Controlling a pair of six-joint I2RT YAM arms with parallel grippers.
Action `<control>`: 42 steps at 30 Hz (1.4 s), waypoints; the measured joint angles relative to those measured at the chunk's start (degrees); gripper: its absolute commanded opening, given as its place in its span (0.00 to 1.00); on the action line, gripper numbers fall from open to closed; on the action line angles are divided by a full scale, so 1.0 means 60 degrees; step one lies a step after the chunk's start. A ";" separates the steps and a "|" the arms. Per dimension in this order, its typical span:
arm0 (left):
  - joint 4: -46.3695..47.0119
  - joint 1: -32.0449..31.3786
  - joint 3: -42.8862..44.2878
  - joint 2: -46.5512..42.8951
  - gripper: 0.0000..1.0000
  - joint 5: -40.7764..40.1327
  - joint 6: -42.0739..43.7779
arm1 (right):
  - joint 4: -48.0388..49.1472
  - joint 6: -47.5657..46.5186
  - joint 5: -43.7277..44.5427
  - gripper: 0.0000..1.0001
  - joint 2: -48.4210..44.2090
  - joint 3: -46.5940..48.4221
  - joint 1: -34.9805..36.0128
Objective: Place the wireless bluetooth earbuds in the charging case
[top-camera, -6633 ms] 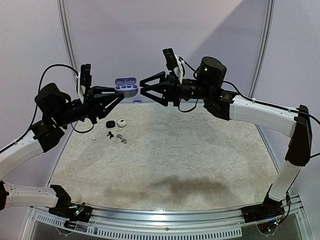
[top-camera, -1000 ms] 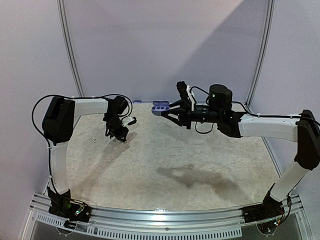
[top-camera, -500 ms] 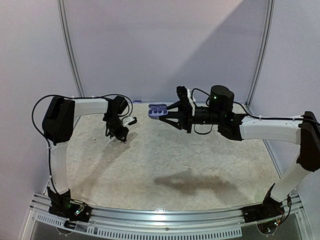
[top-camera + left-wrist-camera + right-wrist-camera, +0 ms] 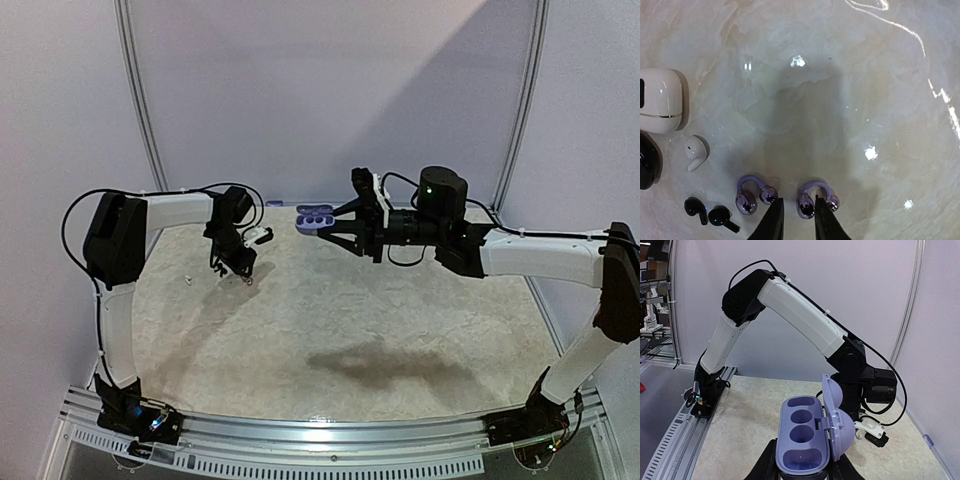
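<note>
Two purple clip-style earbuds lie on the table in the left wrist view, one [image 4: 747, 201] to the left and one [image 4: 817, 184] to the right. My left gripper [image 4: 796, 201] is low over them and narrowly open. Its fingers straddle the left ball of the right earbud, with a gap on the left side. In the top view it [image 4: 240, 267] hangs left of the middle of the table. My right gripper [image 4: 802, 472] is shut on the open purple charging case [image 4: 801, 437], with empty wells and the lid up. It holds the case in the air [image 4: 316, 216].
Left of the purple buds lie a white case [image 4: 659, 100], a black case [image 4: 645, 167], a white earbud [image 4: 694, 151] and two black earbuds [image 4: 695, 206] [image 4: 721, 218]. A small white piece [image 4: 187, 281] lies apart at the far left. Walls enclose the table.
Six seconds ago both grippers met at the case in the air; now only the right holds it. Over the last second the case drifted slightly left and the left gripper shifted a little.
</note>
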 measured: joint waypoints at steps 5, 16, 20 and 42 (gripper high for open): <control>-0.0066 0.0007 -0.0007 0.0000 0.22 0.0146 0.0007 | -0.0087 0.0000 0.0004 0.00 0.0004 0.0004 0.0000; -0.0138 0.0007 -0.0186 0.0000 0.15 0.0255 0.0047 | -0.0273 0.0007 0.0007 0.00 0.0080 0.0186 0.0000; -0.0146 0.0007 -0.0204 0.0000 0.12 0.0262 0.0044 | -0.0353 0.0011 0.0011 0.00 0.0124 0.0186 0.0000; 0.0605 -0.0346 -0.3308 -0.2098 0.11 0.0579 -0.0725 | -0.0568 0.0007 0.0087 0.00 0.0142 0.0189 0.0000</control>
